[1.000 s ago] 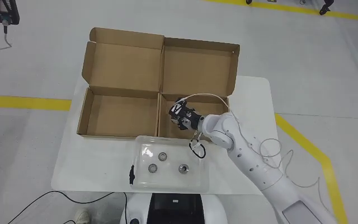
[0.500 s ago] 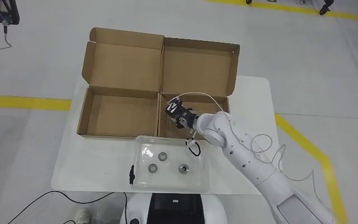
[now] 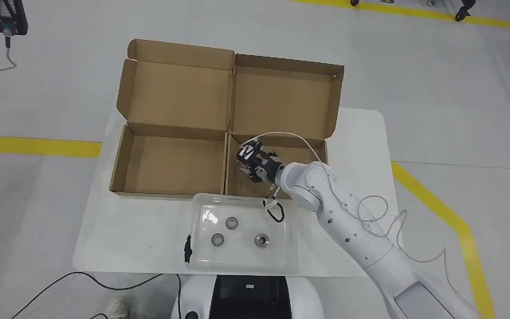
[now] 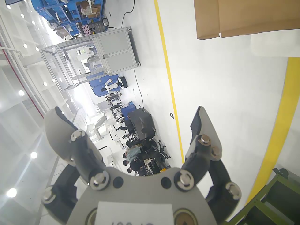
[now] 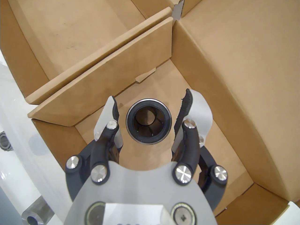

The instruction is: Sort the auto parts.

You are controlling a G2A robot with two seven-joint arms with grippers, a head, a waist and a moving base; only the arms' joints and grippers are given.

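Note:
My right gripper (image 3: pixel 255 159) hangs over the left part of the right cardboard box (image 3: pixel 309 145). In the right wrist view it (image 5: pixel 150 104) is open, and a black-and-metal cylindrical bearing (image 5: pixel 148 124) stands upright on the box floor between the fingers, touching neither. The left cardboard box (image 3: pixel 167 163) lies beside it with a bare floor (image 5: pixel 70 24). A clear tray (image 3: pixel 285 254) in front of the boxes holds three round metal parts (image 3: pixel 232 222), (image 3: pixel 217 238), (image 3: pixel 261 239). My left gripper (image 4: pixel 127 115) is open with nothing in it, facing the room floor.
Both box lids (image 3: pixel 231 88) stand open at the far side. A small black object (image 3: pixel 186 249) sits at the tray's left edge. A cable (image 3: pixel 279 209) loops from the right arm over the tray's far rim. White table (image 3: pixel 358 159) lies right of the boxes.
The right arm shifted a little to the left over the right box a second ago, and has barely moved since.

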